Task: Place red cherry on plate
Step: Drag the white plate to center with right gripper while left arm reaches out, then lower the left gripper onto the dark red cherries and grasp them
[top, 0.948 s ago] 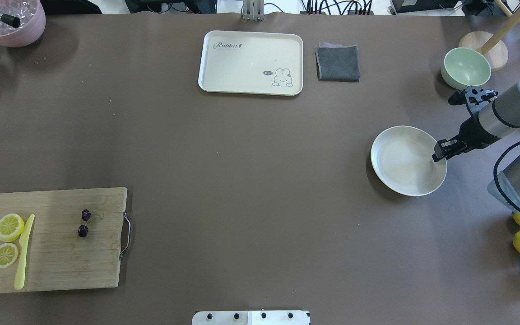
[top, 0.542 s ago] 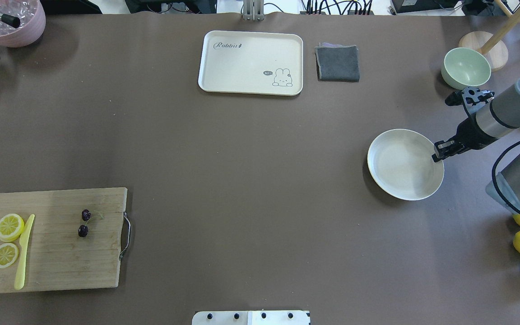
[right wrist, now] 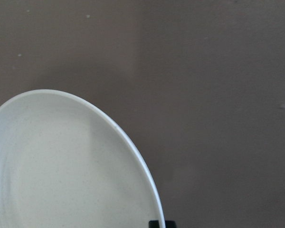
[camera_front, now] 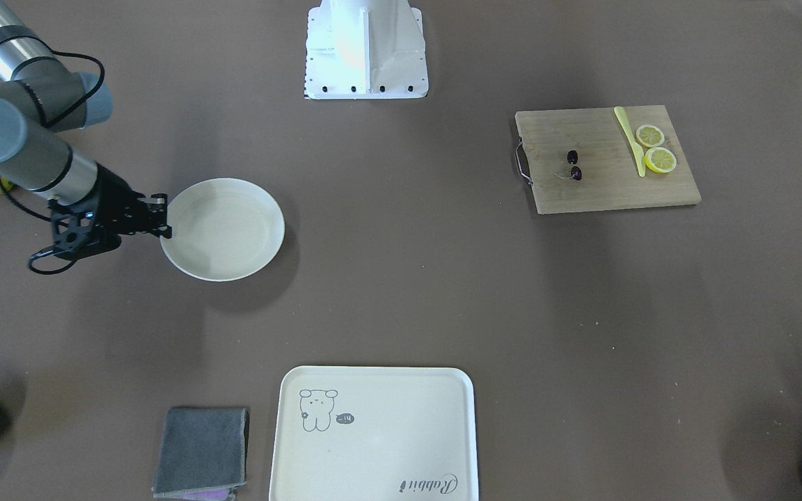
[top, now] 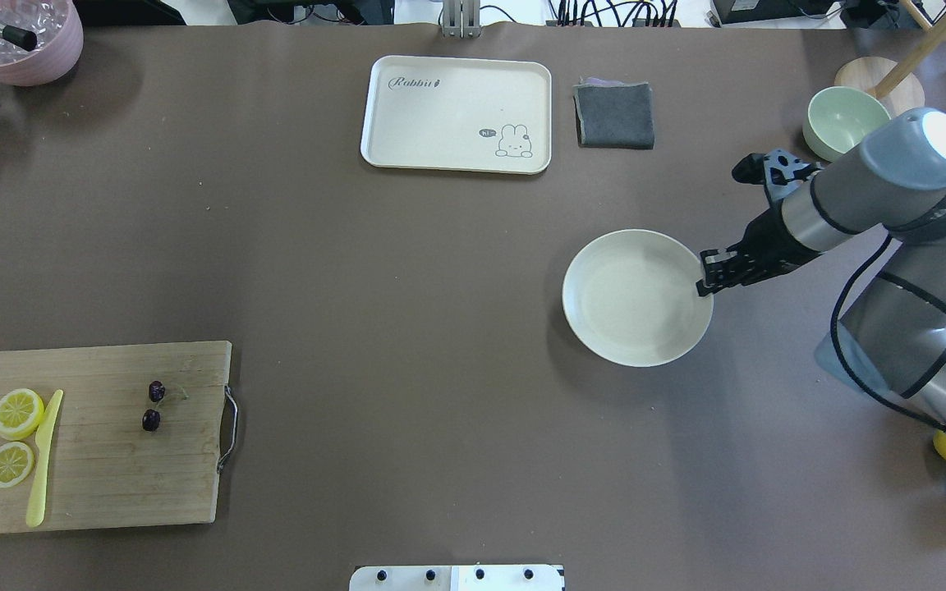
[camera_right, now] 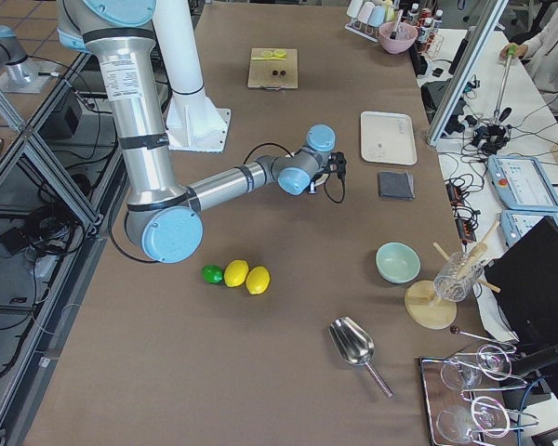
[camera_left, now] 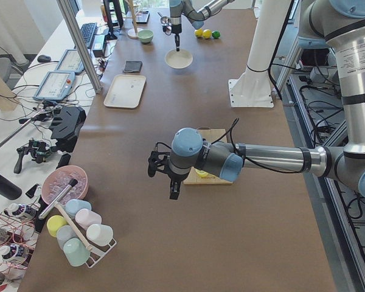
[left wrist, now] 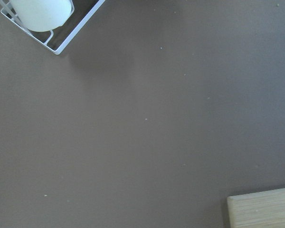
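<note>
Well, the tiny dark red cherry pair (top: 152,405) sits on the wooden cutting board (top: 112,476), far from the round cream-white plate (top: 629,300). My right gripper (top: 701,280) pinches that plate's rim; my left gripper (camera_left: 173,191) is empty, though whether it is open, I cannot tell. The cherries seem light and squishy, so I'd grab the green stems (top: 171,396) softly.

Dark twin cherries (top: 150,419) lie on wooden board (top: 112,476); round cream plate (top: 629,304) sits well apart.
</note>
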Controlling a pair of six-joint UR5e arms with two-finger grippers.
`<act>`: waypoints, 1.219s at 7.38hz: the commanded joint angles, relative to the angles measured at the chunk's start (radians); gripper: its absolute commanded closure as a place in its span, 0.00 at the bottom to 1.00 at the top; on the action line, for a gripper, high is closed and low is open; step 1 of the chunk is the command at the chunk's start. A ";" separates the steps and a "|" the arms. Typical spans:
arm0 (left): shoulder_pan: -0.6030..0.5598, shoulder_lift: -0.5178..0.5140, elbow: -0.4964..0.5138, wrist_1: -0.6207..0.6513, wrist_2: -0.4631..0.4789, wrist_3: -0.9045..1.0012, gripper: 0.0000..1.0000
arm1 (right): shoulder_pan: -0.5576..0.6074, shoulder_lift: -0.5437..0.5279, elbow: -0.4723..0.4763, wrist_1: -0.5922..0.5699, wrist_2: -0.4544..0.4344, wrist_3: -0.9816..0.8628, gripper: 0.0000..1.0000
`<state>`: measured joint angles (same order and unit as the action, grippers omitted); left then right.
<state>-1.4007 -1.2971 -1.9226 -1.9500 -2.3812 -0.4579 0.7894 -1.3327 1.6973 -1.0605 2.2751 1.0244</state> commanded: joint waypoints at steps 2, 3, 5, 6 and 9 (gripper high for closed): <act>0.374 -0.002 -0.077 -0.141 0.243 -0.466 0.02 | -0.244 0.108 0.045 -0.001 -0.207 0.278 1.00; 0.452 -0.039 -0.094 -0.142 0.261 -0.563 0.02 | -0.289 0.134 0.039 -0.004 -0.248 0.299 1.00; 0.662 -0.155 -0.086 -0.120 0.406 -0.767 0.05 | -0.340 0.156 0.038 -0.007 -0.291 0.335 1.00; 0.687 -0.213 -0.078 -0.092 0.412 -0.798 0.08 | -0.351 0.170 0.038 -0.009 -0.299 0.356 1.00; 0.735 -0.235 -0.047 -0.084 0.425 -0.803 0.12 | -0.383 0.182 0.038 -0.009 -0.330 0.378 1.00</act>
<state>-0.6932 -1.5268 -1.9794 -2.0362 -1.9633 -1.2571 0.4154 -1.1536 1.7350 -1.0691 1.9551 1.3980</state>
